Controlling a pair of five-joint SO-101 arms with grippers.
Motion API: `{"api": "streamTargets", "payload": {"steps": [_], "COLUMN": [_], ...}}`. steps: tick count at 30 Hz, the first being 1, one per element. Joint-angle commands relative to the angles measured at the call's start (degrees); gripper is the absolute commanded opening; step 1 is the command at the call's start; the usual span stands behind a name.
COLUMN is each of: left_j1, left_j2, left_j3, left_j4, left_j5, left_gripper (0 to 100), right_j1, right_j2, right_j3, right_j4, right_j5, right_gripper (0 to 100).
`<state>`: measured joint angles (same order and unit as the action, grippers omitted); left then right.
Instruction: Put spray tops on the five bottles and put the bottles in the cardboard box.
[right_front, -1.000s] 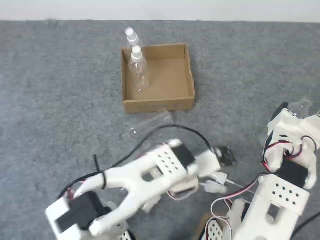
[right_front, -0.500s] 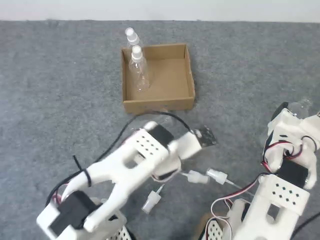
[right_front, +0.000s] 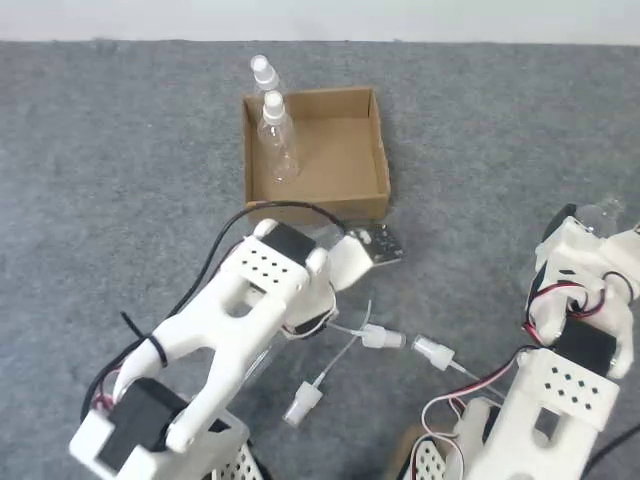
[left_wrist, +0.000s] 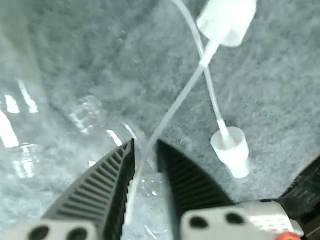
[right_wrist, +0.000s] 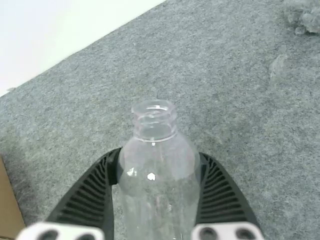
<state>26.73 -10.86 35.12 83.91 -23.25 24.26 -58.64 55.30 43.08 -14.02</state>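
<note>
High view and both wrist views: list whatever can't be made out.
Clear bottle, left wrist view: blurred, cut off by the edge.
Held bottle in the right gripper: base cut off by the right wrist view's edge; in high view the arm hides most of it.
Far bottle, high view: base hidden behind the cardboard box's corner.

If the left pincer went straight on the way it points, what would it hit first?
Probably the thin dip tube of a spray top, lying right ahead of the left pincer; then grey carpet. Depth is unclear.
</note>
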Motion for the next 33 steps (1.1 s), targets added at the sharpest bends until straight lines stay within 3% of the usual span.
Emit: {"api": "streamTargets", "payload": {"steps": [1,7,13,22,33], "left_j1": [0.09,1.41,11.96,18.11,18.9], "left_j2": [-3.25,-2.81,-2.55,-2.46,-2.46], "left_j3": [-6.55,-13.93,-13.49,-7.6,0.66], "left_j4": [3.08,3.96,3.52,-6.86,-18.2], "left_j5": [-0.26,-0.53,-0.26,3.25,3.08], "left_gripper": [19,20,20,20,20], "right_j1": [0.48,0.48,0.48,0.57,0.57], "right_j2": [-1.8,-1.71,-1.63,-1.63,-1.63], "right_j3": [-1.23,-1.23,-1.05,-1.05,-1.05], "right_j4": [-1.54,-1.63,-2.51,-2.59,-2.59], "right_j5": [1.67,1.76,1.76,1.76,1.76], "right_gripper": [3.8,3.8,3.8,3.8,3.8]}}
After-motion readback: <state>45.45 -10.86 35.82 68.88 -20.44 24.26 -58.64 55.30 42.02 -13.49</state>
